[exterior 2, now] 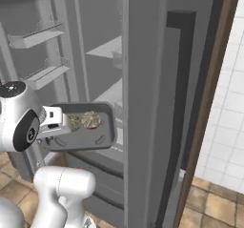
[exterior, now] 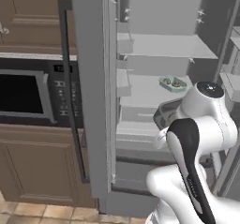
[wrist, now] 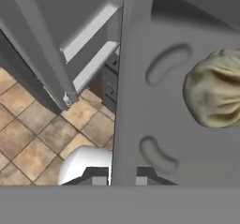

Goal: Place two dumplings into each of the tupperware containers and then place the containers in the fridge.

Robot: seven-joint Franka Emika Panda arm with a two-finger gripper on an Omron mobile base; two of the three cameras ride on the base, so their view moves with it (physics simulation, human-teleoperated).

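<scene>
The fridge (exterior: 91, 78) stands with its doors open. On a middle shelf sits the light blue tupperware container (exterior: 172, 84) with two dumplings (exterior: 176, 82) in it. My gripper (wrist: 121, 178) is shut on the rim of the dark grey container (exterior 2: 88, 139), holding it level in front of the open fridge (exterior 2: 147, 79). Two dumplings (exterior 2: 90, 119) lie in this tub; the hand view shows one dumpling (wrist: 213, 94) close up on the grey tub floor (wrist: 164, 124). From the left base view, the arm hides most of the grey container (exterior: 164, 111).
A built-in microwave (exterior: 23, 94) and brown cabinets (exterior: 33, 167) lie left of the fridge. Door racks (exterior 2: 38, 36) line the left door. A white tiled wall (exterior 2: 228, 103) is at the right, and tan floor tiles (wrist: 37, 138) lie below.
</scene>
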